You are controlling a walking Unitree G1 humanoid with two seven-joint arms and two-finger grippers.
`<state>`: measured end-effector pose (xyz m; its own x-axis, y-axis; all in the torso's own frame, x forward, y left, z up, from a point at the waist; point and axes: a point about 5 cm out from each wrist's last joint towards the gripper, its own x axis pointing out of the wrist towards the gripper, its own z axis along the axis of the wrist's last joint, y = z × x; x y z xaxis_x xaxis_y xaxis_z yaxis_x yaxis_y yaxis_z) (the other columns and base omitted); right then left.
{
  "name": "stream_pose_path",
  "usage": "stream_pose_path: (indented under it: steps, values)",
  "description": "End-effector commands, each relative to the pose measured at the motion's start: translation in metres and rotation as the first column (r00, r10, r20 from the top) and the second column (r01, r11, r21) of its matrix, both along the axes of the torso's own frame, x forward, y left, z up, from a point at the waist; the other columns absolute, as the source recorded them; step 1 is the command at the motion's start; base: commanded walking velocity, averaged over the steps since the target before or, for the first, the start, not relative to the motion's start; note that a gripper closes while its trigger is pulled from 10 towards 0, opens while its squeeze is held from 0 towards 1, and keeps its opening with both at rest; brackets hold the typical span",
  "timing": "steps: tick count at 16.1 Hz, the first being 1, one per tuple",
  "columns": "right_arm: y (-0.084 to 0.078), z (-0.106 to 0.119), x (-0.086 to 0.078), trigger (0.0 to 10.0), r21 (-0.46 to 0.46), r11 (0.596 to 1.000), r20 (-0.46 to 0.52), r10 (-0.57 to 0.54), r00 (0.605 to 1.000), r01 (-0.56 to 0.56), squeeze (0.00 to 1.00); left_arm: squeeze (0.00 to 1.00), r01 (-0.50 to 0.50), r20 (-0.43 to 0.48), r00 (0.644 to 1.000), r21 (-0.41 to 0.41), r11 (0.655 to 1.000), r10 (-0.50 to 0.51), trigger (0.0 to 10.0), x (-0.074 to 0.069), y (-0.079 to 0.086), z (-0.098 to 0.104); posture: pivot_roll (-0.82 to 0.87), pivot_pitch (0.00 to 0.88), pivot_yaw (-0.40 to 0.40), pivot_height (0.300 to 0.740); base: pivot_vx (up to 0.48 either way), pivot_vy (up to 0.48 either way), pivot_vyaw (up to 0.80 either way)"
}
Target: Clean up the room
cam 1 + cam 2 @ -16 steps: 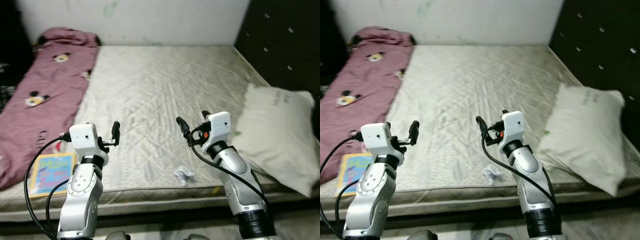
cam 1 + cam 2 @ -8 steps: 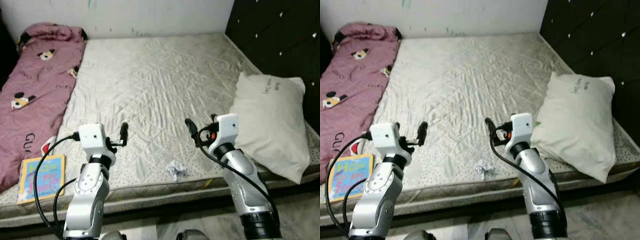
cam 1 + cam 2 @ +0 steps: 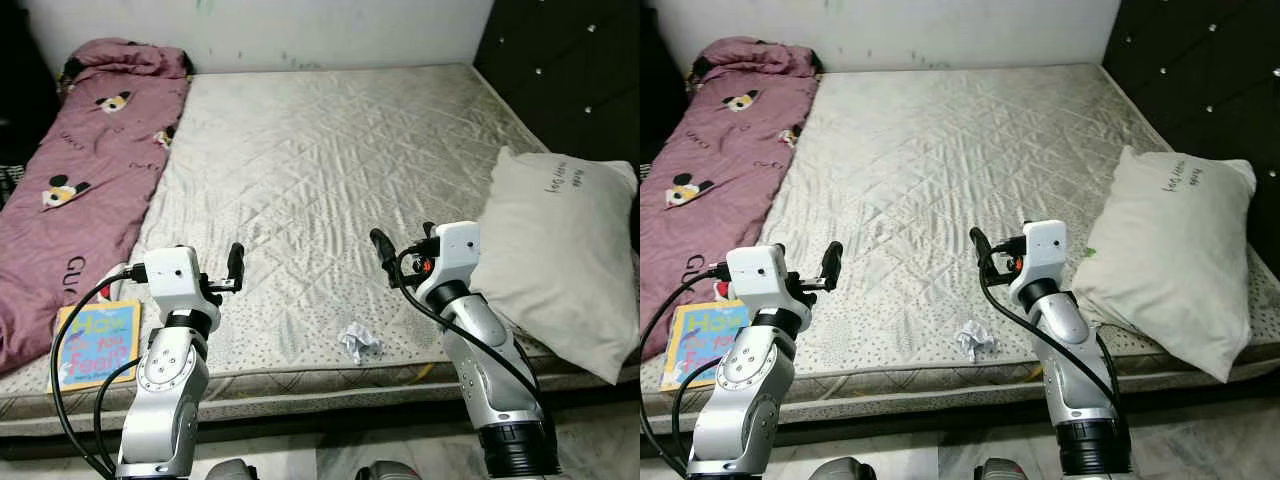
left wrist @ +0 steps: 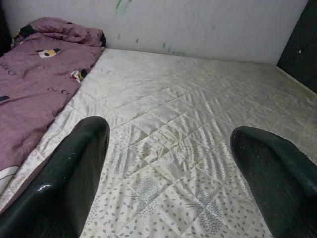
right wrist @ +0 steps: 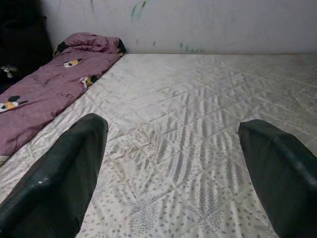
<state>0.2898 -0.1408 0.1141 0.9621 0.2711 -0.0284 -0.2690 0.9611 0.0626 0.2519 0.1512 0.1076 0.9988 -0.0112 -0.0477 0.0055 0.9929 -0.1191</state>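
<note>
Standing at the side of the mattress [image 3: 330, 170], the robot holds both arms raised over its near edge, ready to reach. Left gripper [image 3: 234, 266] hovers above the quilting with its fingers spread wide and nothing between them; right gripper [image 3: 381, 247] matches it, jaws apart and empty. Down between the two arms, close to the front edge, lies a crumpled paper [image 3: 358, 341], probably the first bit of litter to go, and it sits nearer the right gripper. Off to the robot's left a book [image 3: 97, 343] lies flat at the corner, just beside the purple blanket [image 3: 85, 170] stretched along that side. On the right, a pillow [image 3: 560, 250] slumps against the dark headboard [image 3: 570, 70], hanging over the edge. Nothing is picked up yet; either arm must drop and tilt down to reach the paper.
</note>
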Motion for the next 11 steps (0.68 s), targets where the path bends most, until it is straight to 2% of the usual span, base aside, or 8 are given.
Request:
stream_pose_path:
  steps: [1, 11]
  values:
    - [0.0021, 0.0044, 0.0013, 10.0, 0.007, 1.000, 0.011, 0.008, 1.000, -0.008, 0.00, 0.00, -0.007, 0.002, 1.000, 0.013, 1.000, 0.007, 10.0, 0.0005, 0.0018, 0.0024, -0.08, 0.027, 0.022, 0.736, 0.000, 0.000, 0.00]
    - [0.0032, 0.0062, 0.0047, 10.0, 0.002, 1.000, 0.016, 0.024, 1.000, -0.024, 0.00, 0.00, -0.027, 0.015, 1.000, 0.017, 1.000, 0.026, 10.0, 0.0042, 0.0025, 0.0050, -0.07, 0.025, 0.013, 0.622, 0.000, 0.000, 0.00]
